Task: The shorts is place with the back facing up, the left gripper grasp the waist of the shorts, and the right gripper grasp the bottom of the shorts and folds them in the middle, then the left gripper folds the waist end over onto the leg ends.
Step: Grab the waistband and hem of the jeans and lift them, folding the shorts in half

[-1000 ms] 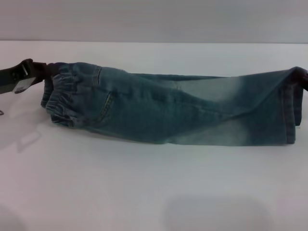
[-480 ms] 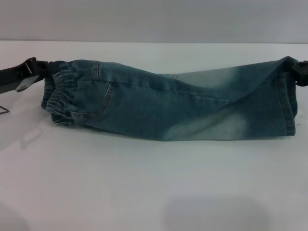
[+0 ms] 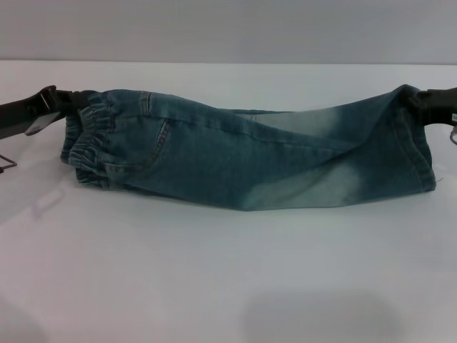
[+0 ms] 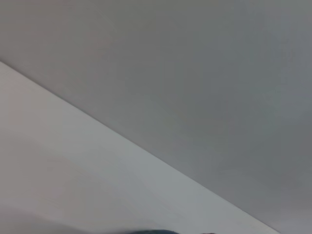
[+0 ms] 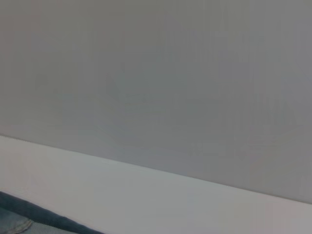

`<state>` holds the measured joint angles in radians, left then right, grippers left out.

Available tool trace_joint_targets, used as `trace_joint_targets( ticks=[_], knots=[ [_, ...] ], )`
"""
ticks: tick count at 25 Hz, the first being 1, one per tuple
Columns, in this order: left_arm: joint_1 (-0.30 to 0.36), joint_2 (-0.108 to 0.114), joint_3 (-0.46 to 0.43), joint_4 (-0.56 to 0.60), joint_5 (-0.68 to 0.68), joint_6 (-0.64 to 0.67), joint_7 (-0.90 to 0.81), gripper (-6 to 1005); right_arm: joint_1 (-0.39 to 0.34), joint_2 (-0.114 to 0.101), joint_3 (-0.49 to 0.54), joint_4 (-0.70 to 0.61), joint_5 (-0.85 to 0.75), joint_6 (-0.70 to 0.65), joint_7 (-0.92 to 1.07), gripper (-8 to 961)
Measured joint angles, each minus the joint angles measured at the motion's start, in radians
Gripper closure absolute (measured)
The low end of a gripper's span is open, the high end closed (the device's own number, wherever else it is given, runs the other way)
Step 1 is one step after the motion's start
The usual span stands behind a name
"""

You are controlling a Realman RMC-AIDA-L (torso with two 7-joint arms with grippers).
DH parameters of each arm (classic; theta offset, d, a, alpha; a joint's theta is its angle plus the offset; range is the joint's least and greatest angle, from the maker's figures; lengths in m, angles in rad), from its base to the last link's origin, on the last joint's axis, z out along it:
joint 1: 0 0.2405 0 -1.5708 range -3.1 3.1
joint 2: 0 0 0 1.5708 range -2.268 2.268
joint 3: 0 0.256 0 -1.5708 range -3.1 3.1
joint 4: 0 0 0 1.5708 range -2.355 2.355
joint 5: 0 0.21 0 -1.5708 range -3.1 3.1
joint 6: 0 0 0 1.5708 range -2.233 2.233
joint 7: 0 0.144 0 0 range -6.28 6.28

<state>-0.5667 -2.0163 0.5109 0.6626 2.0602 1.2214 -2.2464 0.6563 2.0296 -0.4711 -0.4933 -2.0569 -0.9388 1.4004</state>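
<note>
The faded blue denim shorts (image 3: 243, 153) hang stretched between both arms over the white table (image 3: 214, 271), folded lengthwise with a patch pocket showing. At the left, my left gripper (image 3: 71, 103) is shut on the puckered elastic waist (image 3: 93, 143). At the right, my right gripper (image 3: 418, 100) is shut on the top corner of the leg ends (image 3: 421, 157). The lower fold of the shorts sags down to the table. A sliver of denim (image 5: 24, 219) shows in the right wrist view, and a thin denim edge (image 4: 156, 232) shows in the left wrist view.
A grey wall (image 3: 228, 28) rises behind the table's far edge. A thin metal part (image 3: 6, 163) shows at the left border.
Both grippers have come down a little. The right gripper has come further into view at the right edge, and the leg-end corner has moved inward.
</note>
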Motion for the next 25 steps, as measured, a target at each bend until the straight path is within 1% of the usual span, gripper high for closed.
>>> trace_joint_targets(
  ticks=[2, 6, 8, 17, 25],
  knots=[
    [-0.003, -0.003, 0.000, 0.000, 0.002, -0.011, 0.000, 957, 0.005, 0.005, -0.011, 0.001, 0.000, 0.018, 0.000, 954],
    [-0.008, -0.010, 0.019, 0.000, 0.004, -0.041, 0.002, 957, 0.012, 0.007, -0.024, 0.002, 0.000, 0.045, 0.000, 954],
    [-0.012, -0.013, 0.036, 0.000, 0.001, -0.054, 0.002, 957, 0.015, 0.007, -0.028, 0.006, 0.000, 0.056, 0.000, 954],
    [-0.020, -0.023, 0.054, -0.002, 0.003, -0.086, 0.015, 957, 0.024, 0.007, -0.063, 0.030, -0.002, 0.139, -0.003, 954],
    [-0.019, -0.030, 0.055, -0.002, 0.000, -0.103, 0.028, 957, 0.032, 0.005, -0.064, 0.042, 0.001, 0.159, -0.024, 954]
  ],
)
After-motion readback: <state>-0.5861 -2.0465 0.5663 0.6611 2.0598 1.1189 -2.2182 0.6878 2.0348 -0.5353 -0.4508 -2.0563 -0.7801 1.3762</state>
